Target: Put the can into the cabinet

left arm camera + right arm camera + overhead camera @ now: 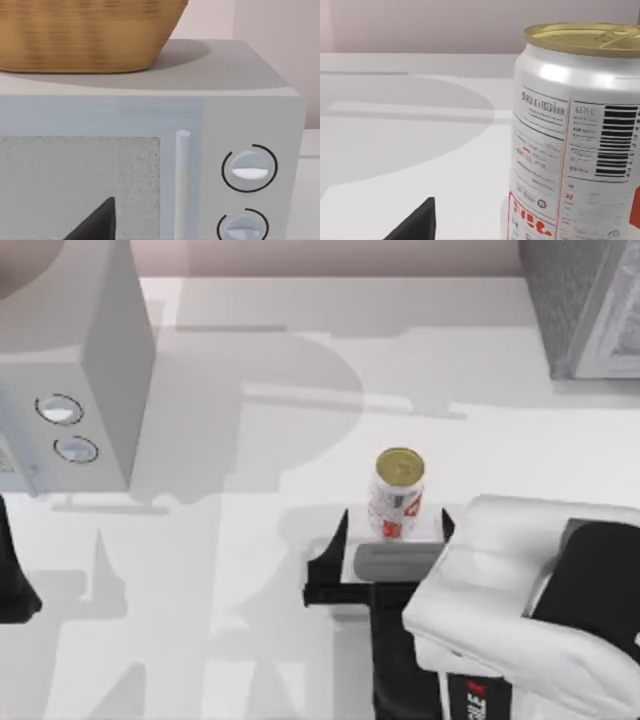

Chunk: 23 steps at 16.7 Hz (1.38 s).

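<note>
Right claw (392, 530) is yours to watch: it sits low over the table (230, 570) with its two black fingers (335, 540) spread wide, one on each side of the can (397, 495), and it has hold of nothing. You can see clear table between each fingertip and the can's wall, so the fingers are near the can but not touching it. The can stands upright just ahead of the claw, between the fingertips, gold top up and red markings facing the claw. In the right wrist view the can (575, 135) looms close, its printed side and barcode turned to the camera, with one dark fingertip (417, 222) low beside it.

Beyond the can you have bare white table, crossed by grey shadows. Far ahead of the claw and off to its right stands the corner of a grey cabinet (585, 305).

Well off to the claw's left, at the table's left edge, your left claw (15, 580) is parked; you cannot tell how its fingers stand. Just past it stands a grey microwave (75, 390) with two round knobs (60, 410). In the left wrist view that microwave (150, 165) carries a wicker basket (85, 32) on its top.
</note>
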Each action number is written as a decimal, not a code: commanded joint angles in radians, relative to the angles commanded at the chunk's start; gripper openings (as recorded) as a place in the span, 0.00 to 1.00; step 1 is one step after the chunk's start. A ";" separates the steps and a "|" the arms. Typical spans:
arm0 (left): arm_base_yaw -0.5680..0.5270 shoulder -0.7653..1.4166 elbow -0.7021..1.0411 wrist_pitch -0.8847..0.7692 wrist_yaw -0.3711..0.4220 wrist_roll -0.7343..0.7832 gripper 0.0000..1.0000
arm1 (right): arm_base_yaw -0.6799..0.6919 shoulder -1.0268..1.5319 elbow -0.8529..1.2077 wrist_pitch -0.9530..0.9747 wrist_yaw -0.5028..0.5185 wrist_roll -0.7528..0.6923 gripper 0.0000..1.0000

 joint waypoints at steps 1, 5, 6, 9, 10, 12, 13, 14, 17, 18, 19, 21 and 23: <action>0.000 0.000 0.000 0.000 0.000 0.000 1.00 | -0.014 -0.001 0.013 -0.011 -0.014 -0.001 1.00; 0.000 0.000 0.000 0.000 0.000 0.000 1.00 | -0.082 -0.002 0.072 -0.069 -0.083 -0.004 1.00; 0.000 0.000 0.000 0.000 0.000 0.000 1.00 | -0.098 -0.002 0.086 -0.082 -0.099 -0.004 1.00; 0.000 0.000 0.000 0.000 0.000 0.000 1.00 | -0.127 -0.002 0.110 -0.107 -0.128 -0.004 1.00; 0.000 0.000 0.000 0.000 0.000 0.000 1.00 | -0.128 -0.002 0.111 -0.107 -0.129 -0.004 1.00; 0.000 0.000 0.000 0.000 0.000 0.000 1.00 | -0.128 -0.002 0.111 -0.107 -0.129 -0.004 1.00; 0.000 0.000 0.000 0.000 0.000 0.000 1.00 | -0.128 -0.002 0.111 -0.107 -0.129 -0.004 1.00; 0.000 0.000 0.000 0.000 0.000 0.000 1.00 | -0.128 -0.002 0.111 -0.107 -0.129 -0.004 0.92; 0.000 0.000 0.000 0.000 0.000 0.000 1.00 | -0.128 -0.002 0.111 -0.107 -0.129 -0.004 0.70; 0.000 0.000 0.000 0.000 0.000 0.000 1.00 | -0.128 -0.002 0.111 -0.107 -0.129 -0.004 0.62; 0.000 0.000 0.000 0.000 0.000 0.000 1.00 | -0.128 -0.002 0.111 -0.107 -0.129 -0.004 0.55; 0.000 0.000 0.000 0.000 0.000 0.000 1.00 | -0.128 -0.002 0.111 -0.107 -0.129 -0.004 0.40; 0.000 0.000 0.000 0.000 0.000 0.000 1.00 | -0.128 -0.002 0.111 -0.107 -0.129 -0.004 0.25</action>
